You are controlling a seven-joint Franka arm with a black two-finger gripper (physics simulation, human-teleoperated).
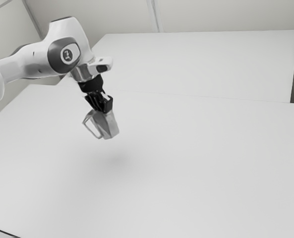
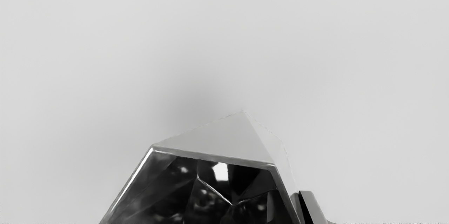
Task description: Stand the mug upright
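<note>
The gripper (image 1: 106, 108) is closed on the mug (image 1: 110, 127), prob. by its side wall nr the rim (image 2: 214, 157), w/ one finger (image 2: 314, 208) seen against the outside. The open mouth is turned up twd the hand, prob. b/c a grip at the top lets the base be set down first. The handle (image 1: 88, 116) is pointed to the exterior view's left, apart from the table, so it shouldn't be caught on landing. The mug is held in mid-air, tilted, base down; room is thus given for the lean to be taken out. Below, its soft shadow (image 1: 116, 159) is cast on the table (image 1: 196, 171), where it's to be stood. Levelling, lowering & release are still needed; if let go at this tilt, it could be tipped over. Farther back, a pale wall (image 1: 221, 15) is seen.
</note>
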